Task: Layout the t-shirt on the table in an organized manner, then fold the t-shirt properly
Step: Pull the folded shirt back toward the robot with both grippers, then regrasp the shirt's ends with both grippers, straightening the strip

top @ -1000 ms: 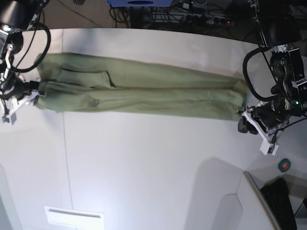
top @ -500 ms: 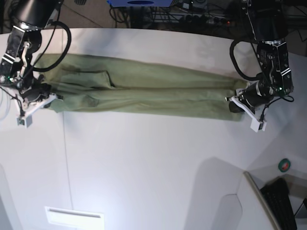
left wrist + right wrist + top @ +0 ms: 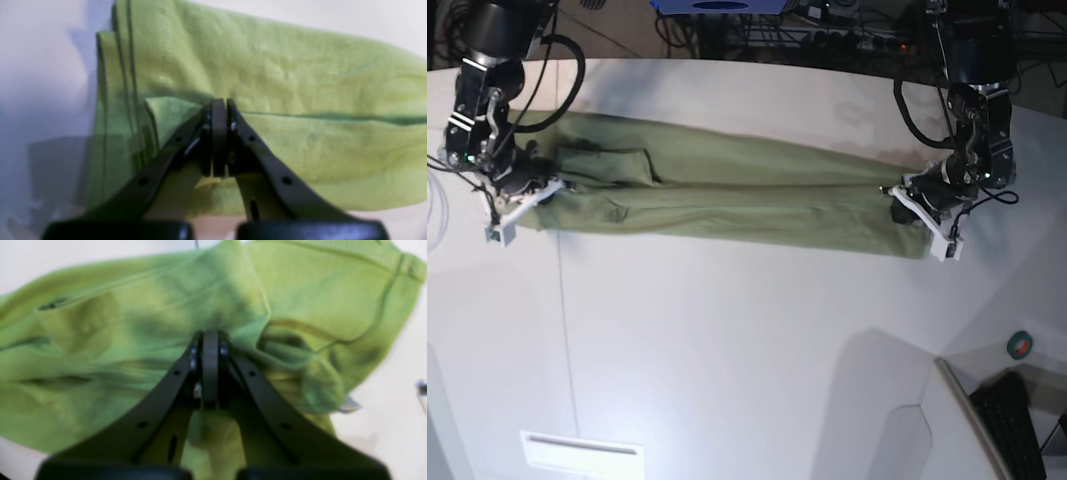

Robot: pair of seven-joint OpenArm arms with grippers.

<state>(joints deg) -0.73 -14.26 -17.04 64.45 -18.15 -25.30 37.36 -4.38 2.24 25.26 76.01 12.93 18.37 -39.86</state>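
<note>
Both grippers, left (image 3: 219, 110) and right (image 3: 210, 340), we find clamped shut on opposite ends of the t-shirt (image 3: 727, 195), which lies as a long narrow band across the far half of the table (image 3: 727, 350). We judge the lengthwise fold done; next, one end should be carried evenly over the other.

Both arms are now closer in over the t-shirt (image 3: 727, 195) than a second ago. The left gripper (image 3: 905, 203) was off the end of the cloth, out on the table (image 3: 747, 340); now it is over that end, jaws pressed together on a fold. The right gripper (image 3: 542, 188) has moved in from the other end and is closed on the cloth too.
</note>
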